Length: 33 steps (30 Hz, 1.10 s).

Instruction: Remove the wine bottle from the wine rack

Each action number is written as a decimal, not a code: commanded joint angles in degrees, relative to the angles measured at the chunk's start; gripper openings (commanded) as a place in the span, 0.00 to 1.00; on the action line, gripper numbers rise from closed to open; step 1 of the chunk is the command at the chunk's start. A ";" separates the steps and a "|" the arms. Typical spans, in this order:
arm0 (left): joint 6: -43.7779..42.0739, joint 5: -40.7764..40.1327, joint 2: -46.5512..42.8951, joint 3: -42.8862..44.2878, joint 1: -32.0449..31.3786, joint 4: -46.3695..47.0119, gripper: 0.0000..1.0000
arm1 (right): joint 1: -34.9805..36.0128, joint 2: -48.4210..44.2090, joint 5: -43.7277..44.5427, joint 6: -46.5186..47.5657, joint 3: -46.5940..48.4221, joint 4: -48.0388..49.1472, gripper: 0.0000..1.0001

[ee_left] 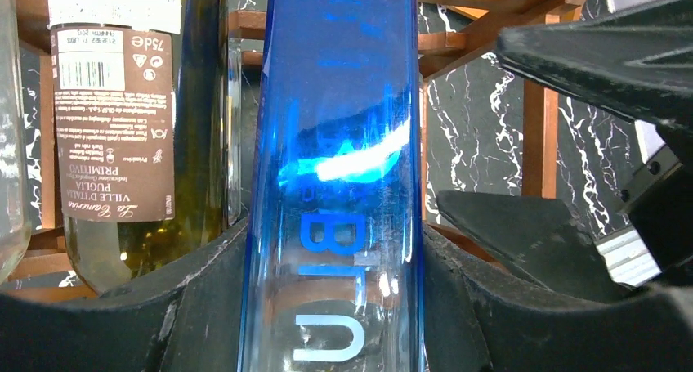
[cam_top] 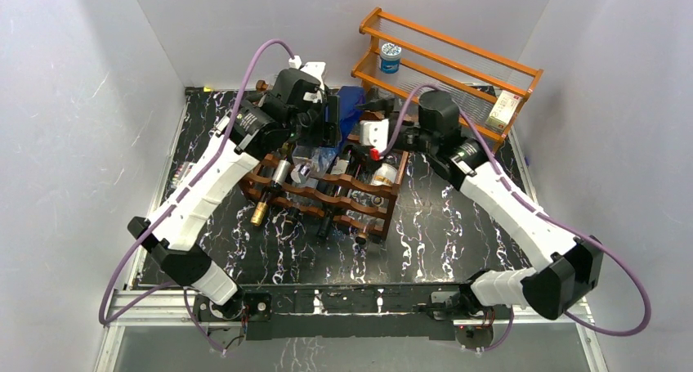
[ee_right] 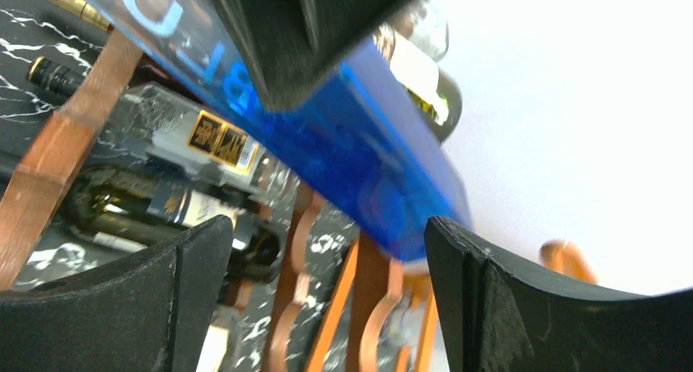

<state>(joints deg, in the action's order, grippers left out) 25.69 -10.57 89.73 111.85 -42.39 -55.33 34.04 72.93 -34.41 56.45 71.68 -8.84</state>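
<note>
The dark reddish-brown wine rack stands mid-table with several bottles lying in its slots. My left gripper is over its far top edge, shut on a clear blue wine bottle. In the left wrist view the blue bottle fills the gap between my left gripper's black fingers, above the rack's rails. My right gripper is open and empty just right of it. In the right wrist view the blue bottle hangs tilted above the rack, ahead of my open right gripper.
A dark green bottle with a brown label lies beside the blue one. A clear bottle with a gold label and a dark bottle lie lower. An orange shelf holds a white-lidded blue jar and a small box.
</note>
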 commanded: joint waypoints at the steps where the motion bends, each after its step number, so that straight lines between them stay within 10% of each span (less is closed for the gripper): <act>1: 1.03 0.66 -5.85 0.25 0.64 2.86 0.00 | 3.68 3.34 5.46 11.44 5.48 1.33 0.98; 16: 1.68 3.06 -6.59 0.43 1.08 2.95 0.00 | 10.26 8.44 7.75 16.61 1.26 14.91 0.97; 24: 1.44 4.56 -7.21 1.17 1.19 2.33 0.00 | 10.50 7.99 7.43 13.81 -1.84 21.98 0.64; 33: -1.61 5.12 -13.70 1.43 1.19 4.85 0.97 | 10.48 6.00 10.18 8.98 -3.61 29.73 0.25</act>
<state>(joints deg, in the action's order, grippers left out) 25.52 -6.37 84.73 109.25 -41.23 -55.99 44.86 82.19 -26.96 68.25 67.70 9.76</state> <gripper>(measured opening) 0.765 0.755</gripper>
